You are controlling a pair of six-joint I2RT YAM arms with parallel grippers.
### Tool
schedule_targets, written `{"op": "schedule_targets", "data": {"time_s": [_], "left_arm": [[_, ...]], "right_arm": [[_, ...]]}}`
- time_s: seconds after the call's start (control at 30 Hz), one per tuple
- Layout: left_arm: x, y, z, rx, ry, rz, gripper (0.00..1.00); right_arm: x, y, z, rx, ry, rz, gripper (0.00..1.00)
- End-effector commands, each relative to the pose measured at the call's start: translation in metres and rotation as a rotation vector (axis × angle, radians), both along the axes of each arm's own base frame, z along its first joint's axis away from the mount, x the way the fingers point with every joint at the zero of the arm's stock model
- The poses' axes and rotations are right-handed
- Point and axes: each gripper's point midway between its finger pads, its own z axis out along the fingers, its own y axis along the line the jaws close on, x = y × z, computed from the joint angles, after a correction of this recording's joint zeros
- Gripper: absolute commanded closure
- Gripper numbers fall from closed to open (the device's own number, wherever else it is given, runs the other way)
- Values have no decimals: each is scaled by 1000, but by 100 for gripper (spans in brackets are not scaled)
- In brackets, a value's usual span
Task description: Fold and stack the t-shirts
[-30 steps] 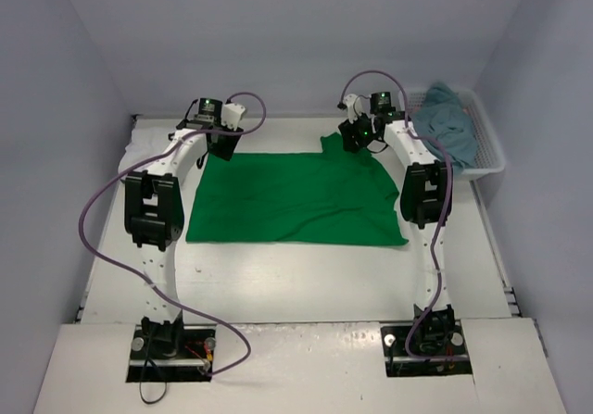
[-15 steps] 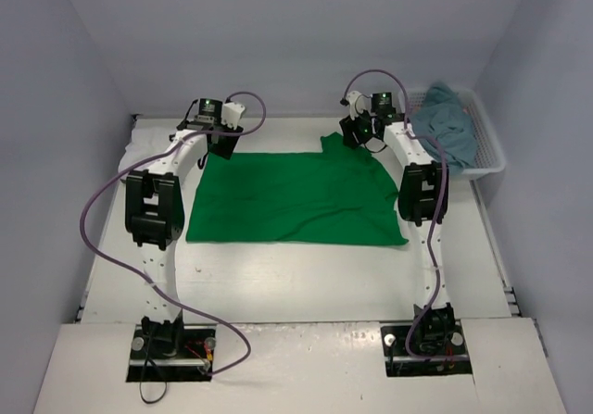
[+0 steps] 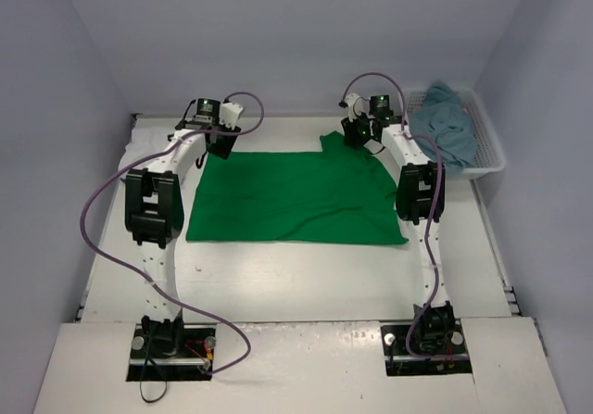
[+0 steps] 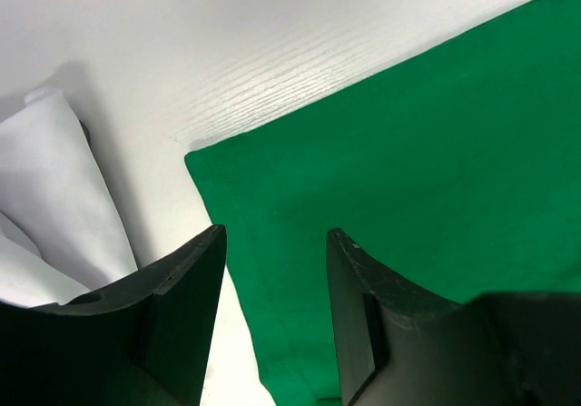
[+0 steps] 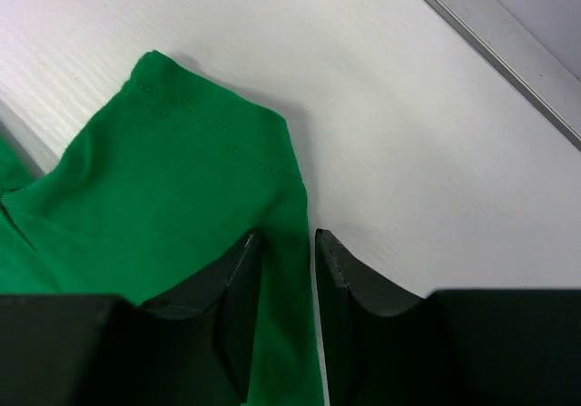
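A bright green t-shirt (image 3: 296, 196) lies spread flat on the white table. My left gripper (image 3: 219, 147) hangs over its far left corner. In the left wrist view that gripper (image 4: 276, 232) is open, its jaws astride the shirt's left edge (image 4: 408, 170). My right gripper (image 3: 357, 142) is at the far right sleeve. In the right wrist view its jaws (image 5: 287, 235) stand a narrow gap apart with the sleeve's edge (image 5: 182, 170) between them, not pinched. A dull teal-blue t-shirt (image 3: 445, 125) lies bunched in the basket.
The white lattice basket (image 3: 491, 157) stands at the back right corner, close to the right arm. White cloth (image 4: 64, 197) lies just left of the green shirt's corner, near the table's left edge (image 3: 139, 141). Purple cables loop off both arms.
The right wrist has shifted a little over the sleeve and its jaws have narrowed around the sleeve's edge. The left arm and the green shirt have not moved.
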Motion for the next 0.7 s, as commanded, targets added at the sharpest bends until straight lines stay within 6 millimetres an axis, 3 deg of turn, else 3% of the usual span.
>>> {"op": "schedule_targets", "data": {"time_s": [0.0, 0.07, 0.2, 0.5, 0.67], "left_arm": [[16, 3, 22, 2, -74, -3, 57], [17, 3, 21, 5, -70, -1, 57], [23, 2, 16, 6, -65, -1, 57], [38, 9, 12, 53, -77, 3, 57], [53, 11, 13, 63, -106, 13, 54]], "right_arm": [[10, 1, 20, 16, -58, 18, 74], [6, 1, 17, 11, -43, 25, 74], [0, -2, 14, -2, -33, 34, 86], [-10, -4, 13, 4, -4, 32, 99], [-17, -4, 12, 1, 8, 40, 100]]}}
